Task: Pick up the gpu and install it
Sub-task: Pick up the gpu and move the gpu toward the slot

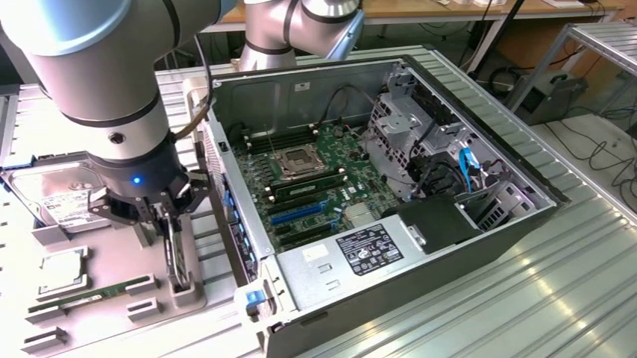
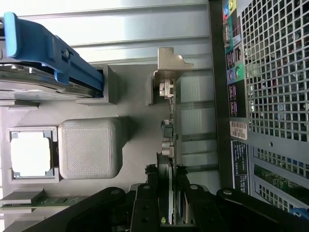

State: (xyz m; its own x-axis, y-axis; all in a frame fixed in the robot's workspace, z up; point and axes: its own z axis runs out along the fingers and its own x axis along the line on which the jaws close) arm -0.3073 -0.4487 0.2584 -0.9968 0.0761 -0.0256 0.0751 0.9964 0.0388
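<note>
On a grey parts tray at the exterior view's left, a hard drive in a blue carrier stands beside a processor chip and a green RAM stick, each in its own moulded holder. Just to their right, the Universal Robots arm reaches straight down over the tray, a blue light glowing on its wrist. Its claw is clamped on the gpu, a thin dark card standing on edge in a narrow grey slot at the tray's right end, close to the computer.

The wrist view looks along the card's top edge. One black finger lies against each face of the board, and the silver-beige bracket sits at the far end, away from the claw. The card is still seated in its slot.

Further right, an open desktop computer case lies on its side on the ribbed metal bench. Its green motherboard faces up, with blue and black expansion slots near the tray side. A labelled power supply fills the near corner, and drive cages with cables fill the far right.
</note>
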